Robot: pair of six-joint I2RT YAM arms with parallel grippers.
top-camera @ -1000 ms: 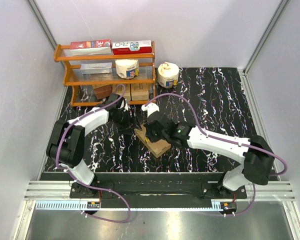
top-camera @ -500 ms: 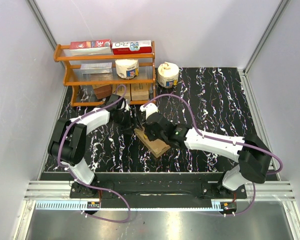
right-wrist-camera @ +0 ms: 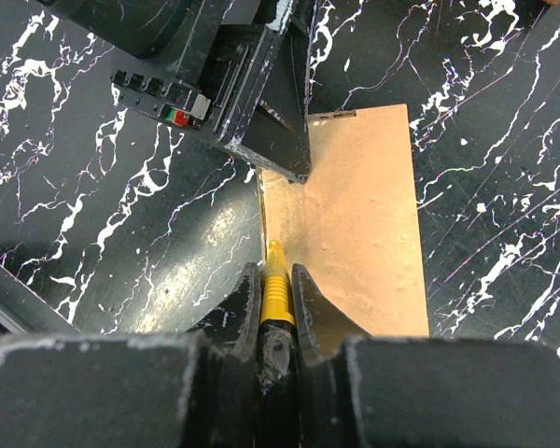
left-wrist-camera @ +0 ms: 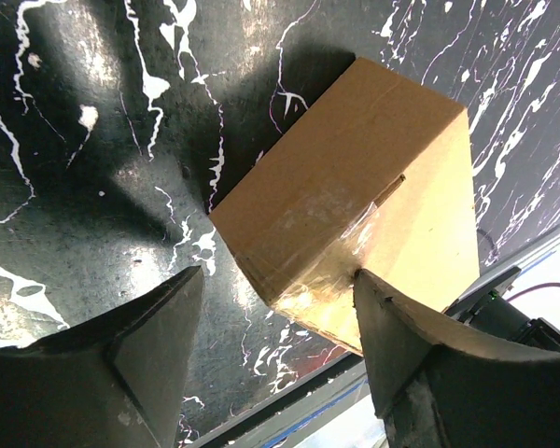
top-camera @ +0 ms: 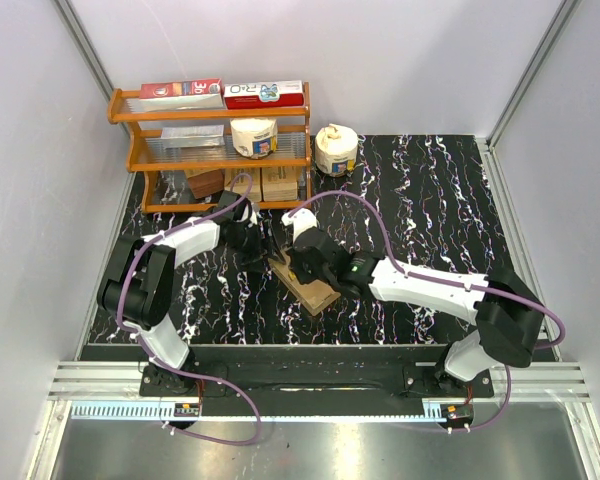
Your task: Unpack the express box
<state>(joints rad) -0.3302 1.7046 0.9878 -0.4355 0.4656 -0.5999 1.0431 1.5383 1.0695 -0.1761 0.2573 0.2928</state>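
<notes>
The express box (top-camera: 307,287) is a flat brown carton lying slantwise on the black marbled table. In the left wrist view its taped near end (left-wrist-camera: 355,187) sits between my left fingers. My left gripper (left-wrist-camera: 275,275) is open at the box's far-left end (top-camera: 258,250), and one finger (left-wrist-camera: 406,345) touches the box's edge. My right gripper (top-camera: 305,262) is shut on a yellow-tipped tool (right-wrist-camera: 276,280). The tool's tip rests at the left edge of the box top (right-wrist-camera: 355,224), just in front of my left gripper's finger (right-wrist-camera: 280,131).
An orange rack (top-camera: 130,150) stands at the back left with red-and-white cartons (top-camera: 225,92), a paper roll (top-camera: 252,137) and small brown boxes (top-camera: 278,183). Another roll (top-camera: 335,150) stands on the table beside it. Walls close in on both sides.
My right gripper with the tool has shifted slightly to the left and back along the box. The left gripper has stayed at the box's end.
</notes>
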